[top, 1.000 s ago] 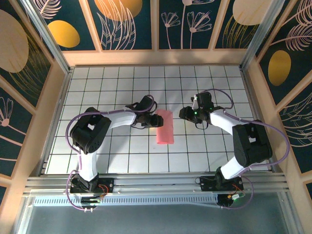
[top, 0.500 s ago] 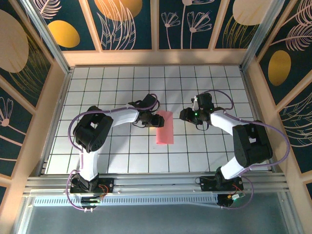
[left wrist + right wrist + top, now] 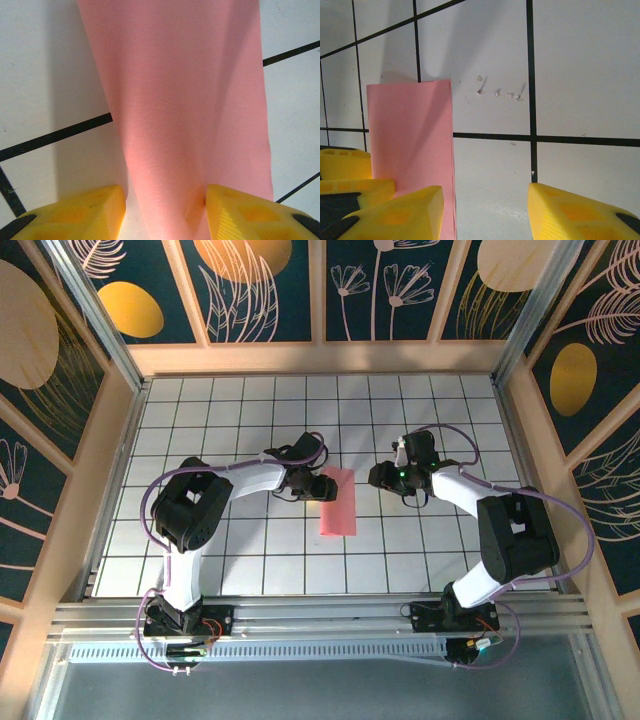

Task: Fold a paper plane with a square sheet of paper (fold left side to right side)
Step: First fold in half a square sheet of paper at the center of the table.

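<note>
The square sheet of paper (image 3: 338, 502) lies folded in half as a narrow salmon-pink strip on the white grid, its long axis running near to far. No paper plane is in view. My left gripper (image 3: 318, 486) sits low at the strip's upper left edge. In the left wrist view the bulging fold of the paper (image 3: 175, 100) runs between the open yellow fingers of the left gripper (image 3: 165, 212); the right finger touches the paper, the left one stands apart. My right gripper (image 3: 378, 476) is open over bare tile just right of the paper (image 3: 410, 135), nothing between its fingers (image 3: 485, 212).
The white grid table (image 3: 250, 420) is walled by wooden panels (image 3: 320, 357) on three sides. A few tiny paper scraps (image 3: 500, 92) lie on the tile right of the strip. Both arm bases sit on the rail (image 3: 320, 615) at the near edge.
The left gripper has stayed at the strip's left edge. The right arm and the strip have stayed put.
</note>
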Robot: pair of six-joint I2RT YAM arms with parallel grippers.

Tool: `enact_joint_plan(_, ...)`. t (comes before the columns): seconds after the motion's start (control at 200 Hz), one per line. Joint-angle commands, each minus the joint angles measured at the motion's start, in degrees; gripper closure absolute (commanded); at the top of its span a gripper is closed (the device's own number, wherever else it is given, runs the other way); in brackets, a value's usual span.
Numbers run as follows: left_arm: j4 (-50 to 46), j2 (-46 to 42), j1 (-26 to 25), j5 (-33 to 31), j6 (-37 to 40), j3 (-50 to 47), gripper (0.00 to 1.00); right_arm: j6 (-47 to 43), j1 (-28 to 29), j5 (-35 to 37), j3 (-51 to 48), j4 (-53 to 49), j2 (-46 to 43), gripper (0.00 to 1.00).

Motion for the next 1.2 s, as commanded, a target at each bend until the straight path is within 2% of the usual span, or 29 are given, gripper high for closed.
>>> enact_joint_plan(0.0, -3.78, 4.57, -0.41, -2.89, 0.61, -0.79, 0.52, -0.31, -0.38, -1.37, -0.93, 0.29, -1.26, 0.52)
enact_joint_plan(0.656, -3.17, 5.24, -0.4, -1.09, -2.36, -1.13, 0.51, -0.07, -0.32, -2.17, -0.8, 0.75, -0.38, 0.52)
enact_joint_plan(1.196, -4.43, 6.05, -1.02, -1.34, -1.43, -1.06, 0.51, -0.13, 0.08, -2.87, -0.82, 0.84, 0.33, 0.52)
